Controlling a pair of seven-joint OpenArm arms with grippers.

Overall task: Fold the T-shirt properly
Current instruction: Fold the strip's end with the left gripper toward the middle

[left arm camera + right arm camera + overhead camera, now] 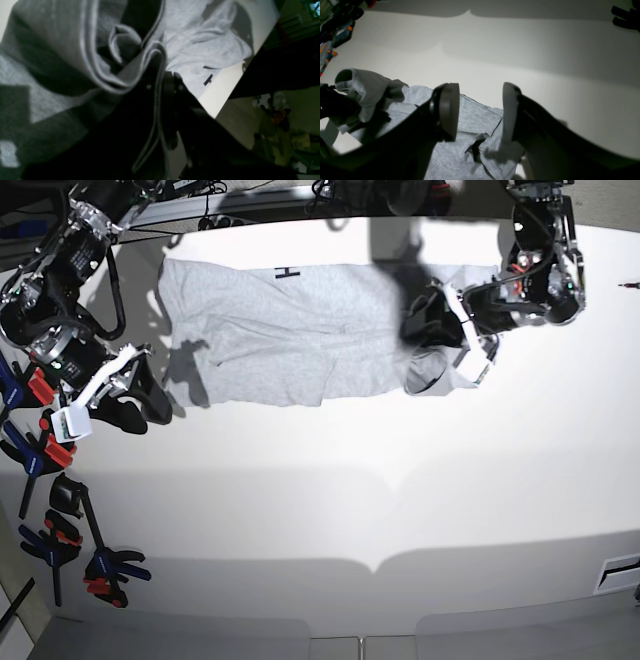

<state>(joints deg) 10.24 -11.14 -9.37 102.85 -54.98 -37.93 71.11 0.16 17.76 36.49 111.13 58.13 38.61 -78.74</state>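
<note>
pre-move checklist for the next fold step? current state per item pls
1. Left tool shut on T-shirt: ok, a sleeve bunch is lifted at that end.
2. Right tool open and empty: ok, nothing between its pads.
3. Right tool near the fabric: ok, it hangs over the edge at the shirt's other end.
4. Shirt lying flat: not ok, wrinkles and a turned-over flap show.
5. White table free in front of the shirt: ok.
6. Shirt fully on the table: ok.

Left end effector (pixel 440 320) clamped on gathered T-shirt (pixel 290 330) fabric, raised; right end effector (pixel 480 110) jaws parted, empty.
</note>
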